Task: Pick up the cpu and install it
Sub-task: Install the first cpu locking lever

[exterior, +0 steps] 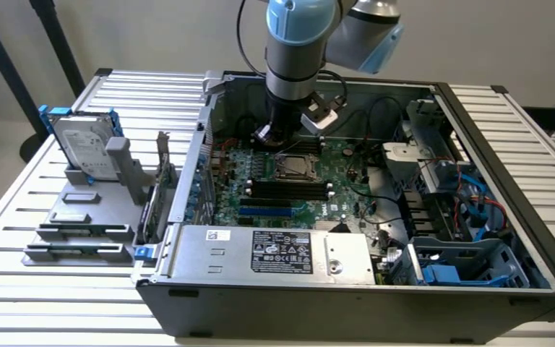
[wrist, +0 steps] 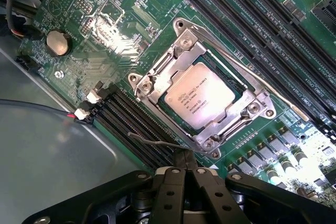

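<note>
From where I stood, the arm (exterior: 297, 50) reached down into the open computer case (exterior: 355, 289). Its gripper (wrist: 185, 155) hung low over the motherboard (wrist: 126, 3), fingers pinched together with nothing between them.

The cpu (wrist: 202, 95) lay just ahead of the fingertips and a little below them. It sat flat in its socket with the printed metal top facing up. The silver socket frame (wrist: 157, 74) lay around its edges. In the exterior view the same gripper (exterior: 269, 136) stood just beside the cpu (exterior: 294, 165), apart from it.

A thin wire lever (wrist: 149, 140) ran across right at the fingertips. I could not tell whether the tips touched it. The dark memory slots (wrist: 121, 114) lay off to one side of the fingers, close by.

I judged the chip to be light and quite rigid, a small flat plate that would not flex in a grip. Its smooth metal top looked slippery, and the underside is likely the delicate part, easily harmed by a tilt or a drop. The sensible hold seemed to be across two opposite edges, kept level, with gentle pressure. Seated as it was, the frame covered much of its rim, so very little edge was left for fingers. The surrounding board was crowded with small parts, and any sideways scrape there looked risky.
</note>
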